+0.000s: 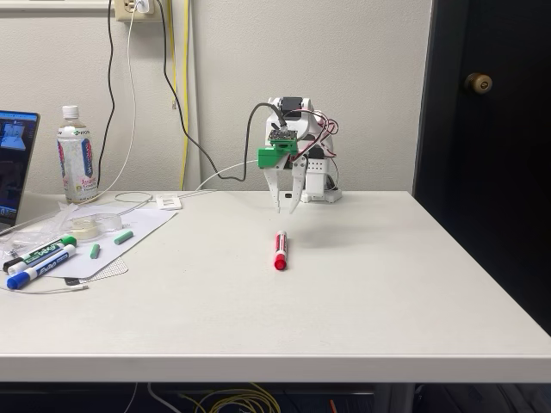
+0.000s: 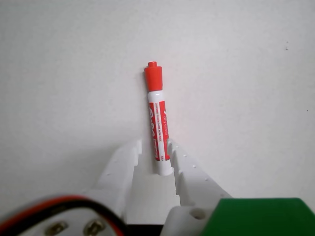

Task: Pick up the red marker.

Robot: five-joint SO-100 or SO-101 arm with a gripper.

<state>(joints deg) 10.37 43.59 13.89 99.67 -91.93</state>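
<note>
- The red marker (image 1: 281, 250) lies flat on the bare white table (image 1: 362, 284), a little in front of the arm in the fixed view, red cap toward the camera
- In the wrist view the red marker (image 2: 158, 120) runs up the picture, cap at the far end; its white barrel carries a red label with white lettering and a line of small dark print, too small and blurred to read
- The gripper (image 1: 287, 207) hangs above the table behind the marker, fingertips pointing down, nothing between them
- In the wrist view the gripper (image 2: 154, 145) has its two white fingers parted, one on each side of the marker's butt end; whether they touch it cannot be told
- At the table's left edge in the fixed view lie a green-capped marker (image 1: 43, 251) and a blue-capped marker (image 1: 39, 269), labels unreadable
- Behind them stands a capped plastic bottle (image 1: 77, 155) with a colourful label, its writing illegible, beside a laptop (image 1: 17, 163) with a lit screen
</note>
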